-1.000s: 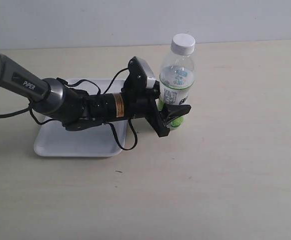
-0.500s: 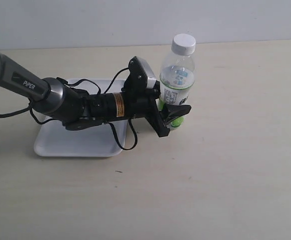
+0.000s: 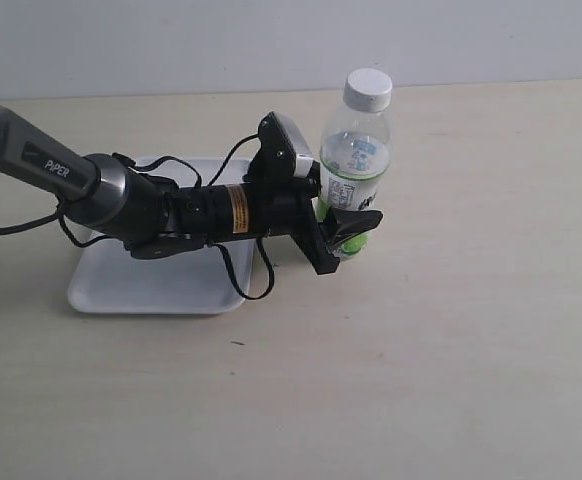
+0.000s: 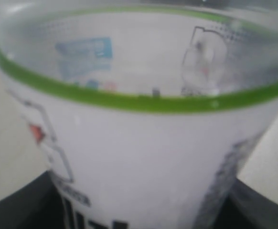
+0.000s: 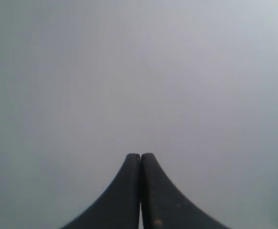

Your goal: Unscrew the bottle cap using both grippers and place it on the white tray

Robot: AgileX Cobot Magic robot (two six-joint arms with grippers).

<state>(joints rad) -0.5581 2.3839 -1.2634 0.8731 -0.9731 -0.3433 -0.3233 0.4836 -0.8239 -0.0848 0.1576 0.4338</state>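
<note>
White plastic on the left: the white tray (image 3: 121, 290), flat, low-rimmed and round-cornered, lay on the pale surface (image 3: 451, 350) beneath the grey PIPER-marked arm (image 3: 41, 165). Moving right, the left end effector (image 3: 346, 225) was clenched on the lower body of the bottle (image 3: 354, 165), black fingers either side of the glossy green-and-white label (image 4: 144, 157). The bottle stood upright just right of the tray. Up top, the bottle cap (image 3: 368, 89), small, white and round, sat on the neck, untouched. The right end effector (image 5: 140, 162) was pinched closed on nothing, facing blank grey and absent from the exterior view. The risk, as I judged it: thin clear plastic could buckle or spin in that low grip once the cap was twisted, and so small a cap could slip free short of the tray.
</note>
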